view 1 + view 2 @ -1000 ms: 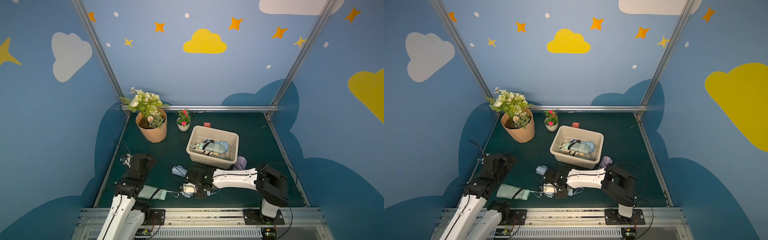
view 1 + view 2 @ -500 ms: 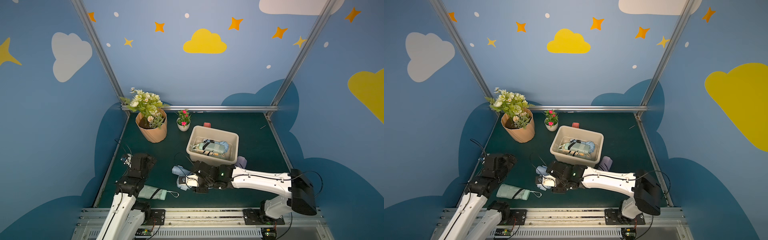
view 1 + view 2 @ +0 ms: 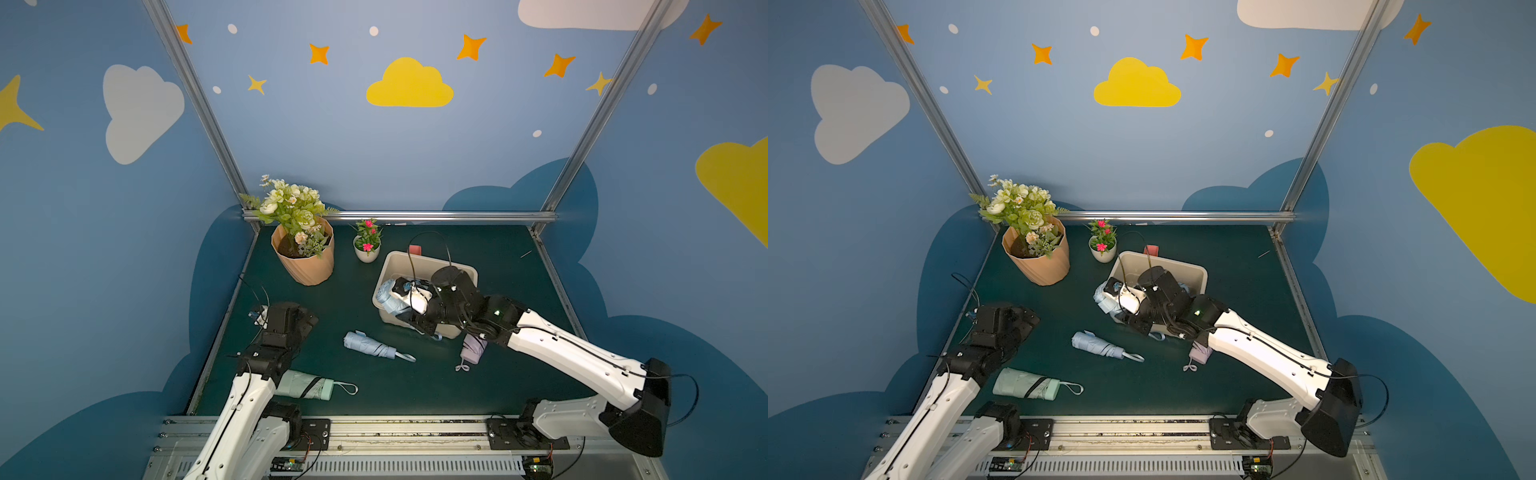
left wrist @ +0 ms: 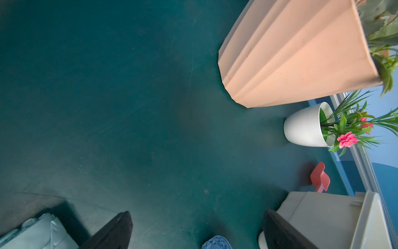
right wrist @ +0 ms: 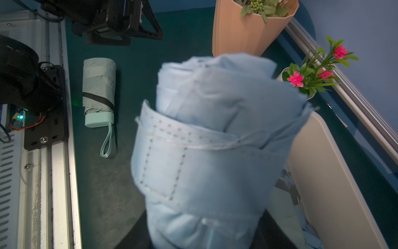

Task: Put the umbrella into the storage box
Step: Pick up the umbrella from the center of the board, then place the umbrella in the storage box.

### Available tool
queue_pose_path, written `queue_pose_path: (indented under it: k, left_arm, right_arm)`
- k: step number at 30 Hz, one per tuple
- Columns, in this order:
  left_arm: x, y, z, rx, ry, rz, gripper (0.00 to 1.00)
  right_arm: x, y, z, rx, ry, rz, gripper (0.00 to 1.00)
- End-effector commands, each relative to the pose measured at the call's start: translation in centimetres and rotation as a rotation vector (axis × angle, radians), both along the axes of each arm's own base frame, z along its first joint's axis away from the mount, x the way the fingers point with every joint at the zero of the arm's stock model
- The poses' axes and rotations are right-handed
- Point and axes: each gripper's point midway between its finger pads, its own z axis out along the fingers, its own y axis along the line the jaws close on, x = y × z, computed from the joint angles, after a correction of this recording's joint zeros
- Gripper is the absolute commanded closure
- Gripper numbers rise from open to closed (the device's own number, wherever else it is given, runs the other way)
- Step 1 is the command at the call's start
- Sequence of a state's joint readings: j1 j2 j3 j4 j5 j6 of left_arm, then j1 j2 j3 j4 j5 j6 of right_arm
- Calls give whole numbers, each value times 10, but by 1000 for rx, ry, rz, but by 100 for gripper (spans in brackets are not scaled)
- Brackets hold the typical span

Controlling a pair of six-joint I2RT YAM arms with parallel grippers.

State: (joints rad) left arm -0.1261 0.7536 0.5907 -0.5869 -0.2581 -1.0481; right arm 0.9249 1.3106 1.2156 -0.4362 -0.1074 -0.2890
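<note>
Our right claw (image 3: 405, 300) pinches a rolled light blue umbrella (image 5: 215, 140) and holds it above the left rim of the storage box (image 3: 459, 268), which sits right of centre on the worktop (image 3: 478, 395). Our left claw (image 4: 197, 213) hangs spread wide over bare worktop on the left, gripping nothing. Three more lie on the worktop: another blue umbrella (image 3: 369, 345) in the middle, a green umbrella (image 3: 305, 384) by our left arm, and a lilac umbrella (image 3: 473, 349) against the box's near side.

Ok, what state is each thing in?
Cream plastic storage box: upright, uncovered.
Right hand: shut on blue folded umbrella, at box rim.
Left hand: open, empty.
Second blue folded umbrella: lying on green mat.
Mint folded umbrella: lying on mat.
Lilac folded umbrella: lying beside box.
</note>
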Motion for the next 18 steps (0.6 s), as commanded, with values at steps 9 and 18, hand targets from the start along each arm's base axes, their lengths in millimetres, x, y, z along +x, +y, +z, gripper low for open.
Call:
queue_pose_path:
  k: [9,18]
  left_arm:
    - [5,-20,-12,-121,11,-38,0]
    - [0,-18,-14,-130,23,-17,0]
  right_arm:
    - [65,-36,0,-187,-28,67,57]
    - [66,-33,-74,-365,94,173,55]
